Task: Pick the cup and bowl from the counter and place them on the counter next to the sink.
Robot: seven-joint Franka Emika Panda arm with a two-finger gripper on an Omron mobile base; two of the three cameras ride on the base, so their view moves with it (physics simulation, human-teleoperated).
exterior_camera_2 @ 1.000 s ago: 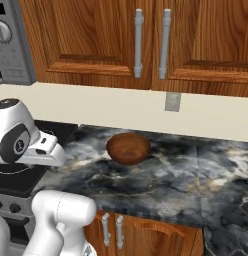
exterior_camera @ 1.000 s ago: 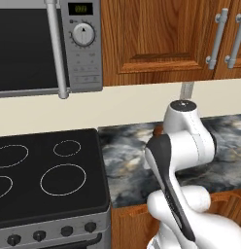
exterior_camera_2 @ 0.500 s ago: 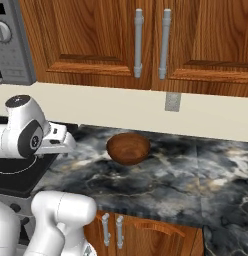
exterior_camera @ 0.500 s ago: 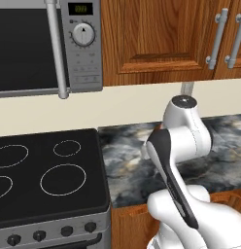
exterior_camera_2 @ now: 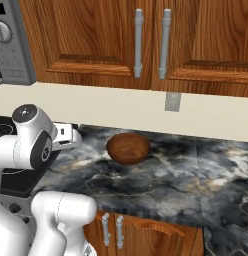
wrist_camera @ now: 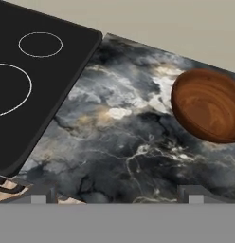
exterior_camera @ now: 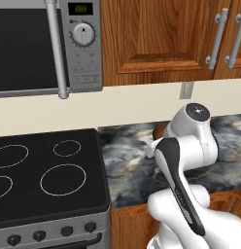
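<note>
Hovering over the counter [wrist_camera: 124, 142], the gripper [wrist_camera: 118, 198] looks down at bare marbled stone; its two finger tips [wrist_camera: 43, 194] sit far apart at the bottom of the hand view, so jaws are wide, nothing btwn them.

Edges & room: stovetop [wrist_camera: 29, 90] edge runs diagonally on the left of the hand view, its rounded corner near the left finger tip. Counter front edge shows just below that corner. Open stone stretches from stovetop edge across to the bowl [wrist_camera: 208, 105], free of clutter. Back edge of counter meets the cream wall strip [exterior_camera_2: 96, 105].

Bowl: reddish-brown, upright, opening up, resting on the counter at upper right of the hand view, well apart from the stovetop. In right base view the bowl [exterior_camera_2: 128, 148] sits near the back wall, just right of the arm's wrist [exterior_camera_2: 66, 136], apart from it. In left base view most of it is hidden behind the arm [exterior_camera: 188, 146].

Around: microwave [exterior_camera: 44, 44] above the stovetop [exterior_camera: 47, 175]; wooden wall cabinets [exterior_camera_2: 146, 40] w/ metal handles overhead; wall outlet [exterior_camera_2: 172, 101] above & right of the bowl. Lower cabinets [exterior_camera_2: 141, 232] under the counter. Counter [exterior_camera_2: 196, 175] right of the bowl lies open.
</note>
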